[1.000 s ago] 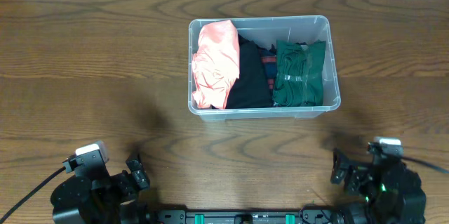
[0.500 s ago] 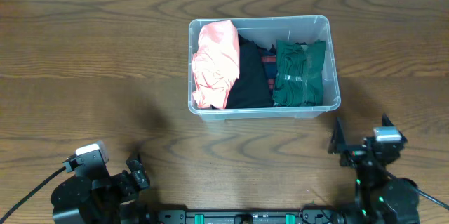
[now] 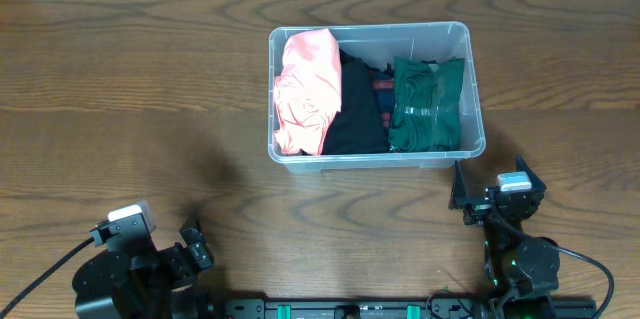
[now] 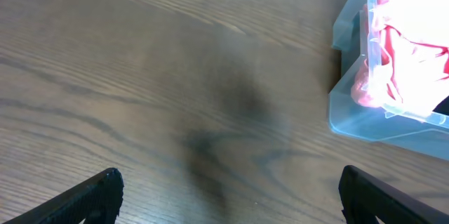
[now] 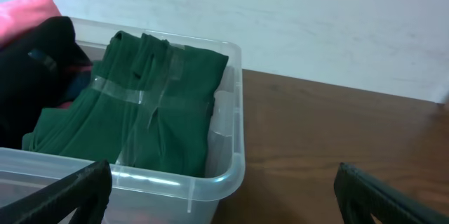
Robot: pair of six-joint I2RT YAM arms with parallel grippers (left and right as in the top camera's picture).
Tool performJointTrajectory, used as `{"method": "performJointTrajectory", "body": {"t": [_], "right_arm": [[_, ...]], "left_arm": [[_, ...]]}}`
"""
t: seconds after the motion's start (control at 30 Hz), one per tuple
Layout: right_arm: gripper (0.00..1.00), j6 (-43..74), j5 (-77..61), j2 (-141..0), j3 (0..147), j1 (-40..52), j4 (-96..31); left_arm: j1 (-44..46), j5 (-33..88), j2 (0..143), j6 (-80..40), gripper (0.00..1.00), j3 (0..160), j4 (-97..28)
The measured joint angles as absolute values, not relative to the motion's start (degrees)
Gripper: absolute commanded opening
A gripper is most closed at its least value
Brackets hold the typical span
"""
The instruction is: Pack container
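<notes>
**Packed container on the bench, both jaws clear of it.** The container (image 3: pixel 380 160), clear plastic, stands on the wooden bench (image 3: pixel 150 79) with folded garments packed side by side inside.

The right jaws are spread wide and hold nothing. Their dark fingertips (image 5: pixel 70 189) sit at the two lower corners of the right wrist view, with the container and bare wood in sight between them. The container lies just ahead of these jaws and mostly to their left, near but not touching (from overhead, its near right corner is the closest part).

Nearest the right jaws is the green garment (image 3: pixel 427 104), crossed by clear strips and lying against the container's right wall. Beyond it to the left comes the black garment (image 3: pixel 358 109). Farthest from the right jaws is the pink garment (image 3: pixel 308 89), which bulges up at the rim. A scrap of dark blue and red cloth (image 3: pixel 381 94) shows between the black and the green.

The left jaws are likewise set wide apart and empty, their fingertips (image 4: pixel 98 189) framing bare wood. From these jaws the container stands well ahead and off to the right. Only its near left corner, with the pink garment pressed against the side, reaches into the left wrist view.

Ahead of the right jaws, past the container, a white wall (image 5: pixel 280 13) fills the background.
</notes>
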State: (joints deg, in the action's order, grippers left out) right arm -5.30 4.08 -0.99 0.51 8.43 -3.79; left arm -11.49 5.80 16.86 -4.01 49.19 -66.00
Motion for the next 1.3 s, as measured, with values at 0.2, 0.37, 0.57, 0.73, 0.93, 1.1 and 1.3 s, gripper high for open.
{"method": "performJointTrajectory", "body": {"t": [0.2,0.37,0.57,0.73,0.93,1.1,1.3], "right_arm": [[0.99,-5.3,3.8,-1.0,0.5,8.4,-3.8],[0.99,-5.3,3.8,-1.0,0.5,8.4,-3.8],[0.99,-5.3,3.8,-1.0,0.5,8.4,-3.8],[0.99,-5.3,3.8,-1.0,0.5,8.4,-3.8],[0.99,-5.5,3.8,-1.0,0.5,8.4,-3.8],[0.99,-5.5,3.8,-1.0,0.5,8.4,-3.8],[0.99,-5.5,3.6,-1.0,0.5,8.4,-3.8]], "left_arm": [[-11.5,5.8,16.9,-4.0,0.98,49.2,-66.0],[-11.5,5.8,16.9,-4.0,0.98,49.2,-66.0],[-11.4,5.8,16.9,-4.0,0.98,49.2,-66.0],[-8.6,5.8,16.5,-4.0,0.98,49.0,-66.0],[-2.5,5.1,15.2,-4.0,0.98,43.2,-58.8],[0.5,4.3,10.1,-4.0,0.98,28.6,-37.6],[1.0,4.3,2.7,-4.4,0.98,11.1,-14.9]]}}
